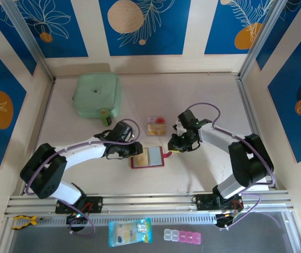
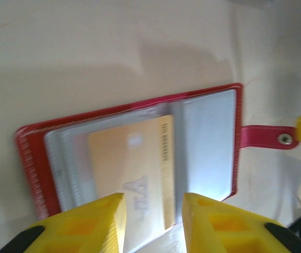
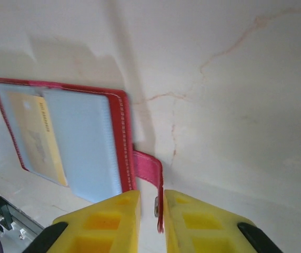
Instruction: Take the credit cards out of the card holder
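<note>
The red card holder (image 1: 153, 157) lies open and flat on the table between both arms. A yellow-orange credit card (image 2: 134, 163) sits in its left clear pocket (image 3: 34, 134), its near edge sticking out. My left gripper (image 2: 154, 211) hovers open over the holder's far edge, and the card's corner lies between its fingers. The red closing tab (image 3: 149, 168) curls up between the fingers of my right gripper (image 3: 151, 208), which is open a crack. The tab rests against one finger, with a gap at the other. A small clear case with yellow and red things inside lies behind the holder.
A pale green pouch (image 1: 97, 95) sits at the back left. In front of the metal rails (image 1: 150, 200) lie a printed packet (image 1: 130, 232) and a row of small clear and pink boxes (image 1: 182, 235). Side walls close in the table.
</note>
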You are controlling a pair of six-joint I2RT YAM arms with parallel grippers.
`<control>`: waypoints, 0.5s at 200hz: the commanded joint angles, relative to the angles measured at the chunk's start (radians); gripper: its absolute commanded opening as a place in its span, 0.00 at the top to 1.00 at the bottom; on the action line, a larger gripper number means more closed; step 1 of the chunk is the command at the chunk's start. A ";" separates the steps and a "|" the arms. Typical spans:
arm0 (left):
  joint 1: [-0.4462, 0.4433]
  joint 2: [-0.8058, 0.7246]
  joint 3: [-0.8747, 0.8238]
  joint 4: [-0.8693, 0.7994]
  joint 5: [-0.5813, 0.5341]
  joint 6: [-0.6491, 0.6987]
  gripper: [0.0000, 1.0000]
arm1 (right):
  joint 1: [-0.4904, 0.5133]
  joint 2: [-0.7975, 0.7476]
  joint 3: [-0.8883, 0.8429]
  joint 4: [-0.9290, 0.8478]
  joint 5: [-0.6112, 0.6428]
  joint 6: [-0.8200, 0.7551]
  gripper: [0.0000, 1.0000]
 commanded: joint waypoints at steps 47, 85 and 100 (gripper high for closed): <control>0.041 -0.021 -0.066 0.039 0.044 0.005 0.84 | 0.065 -0.058 0.077 -0.056 -0.002 0.061 0.79; 0.040 0.011 -0.068 0.075 0.071 0.005 0.94 | 0.114 -0.016 0.084 0.014 -0.061 0.118 0.79; 0.040 0.019 -0.066 0.065 0.068 0.010 0.95 | 0.138 0.009 0.090 0.034 -0.071 0.135 0.79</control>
